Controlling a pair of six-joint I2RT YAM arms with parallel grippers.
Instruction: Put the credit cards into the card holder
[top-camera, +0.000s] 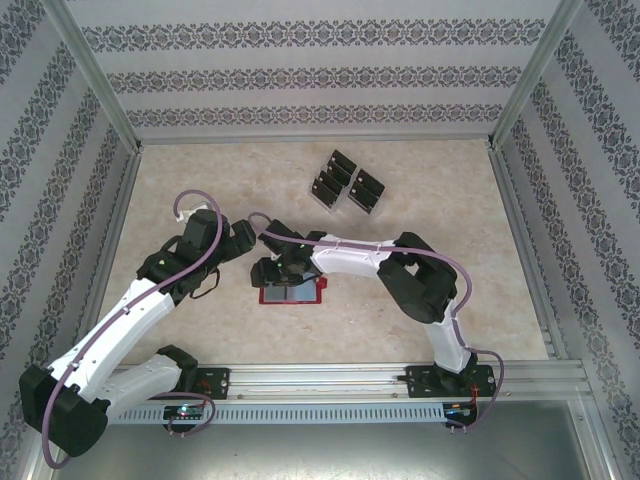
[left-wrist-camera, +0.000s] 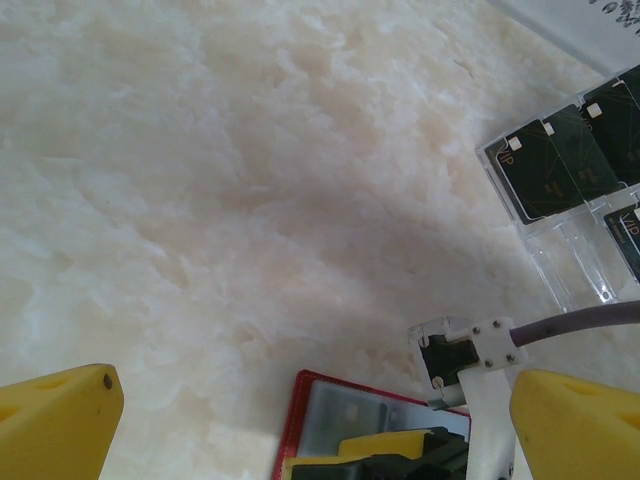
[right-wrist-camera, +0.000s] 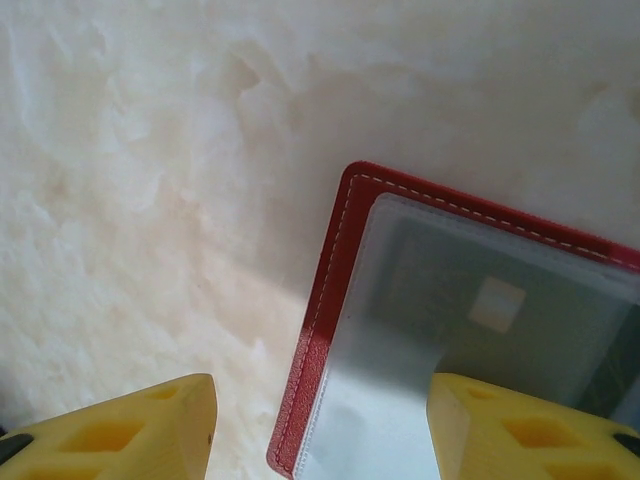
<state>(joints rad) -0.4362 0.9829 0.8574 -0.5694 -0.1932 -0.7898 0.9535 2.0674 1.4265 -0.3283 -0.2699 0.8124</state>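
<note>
Well beyond card holder (top-camera: 288, 296), credit cards (top-camera: 345, 182) in rack (left-wrist-camera: 578, 258)

You're looking at a card holder (right-wrist-camera: 318, 340) of grained red leather-look with pale stitching and a cloudy plastic sleeve. Glossy black credit cards (left-wrist-camera: 548, 172). Clear plastic rack (left-wrist-camera: 580, 262). Smooth, matt marbled table (left-wrist-camera: 230, 180).

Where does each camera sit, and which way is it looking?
Top external: high above and behind the arms, looking down on the table; the left arm and right arm show, bases at the bottom.
Left wrist: on the left arm, looking across the table towards the credit cards; the left gripper's fingers show in the bottom corners.
Right wrist: on the right arm, looking down closely at the open card holder; the right gripper's fingers show below.
Shared: all three see the red card holder.
</note>
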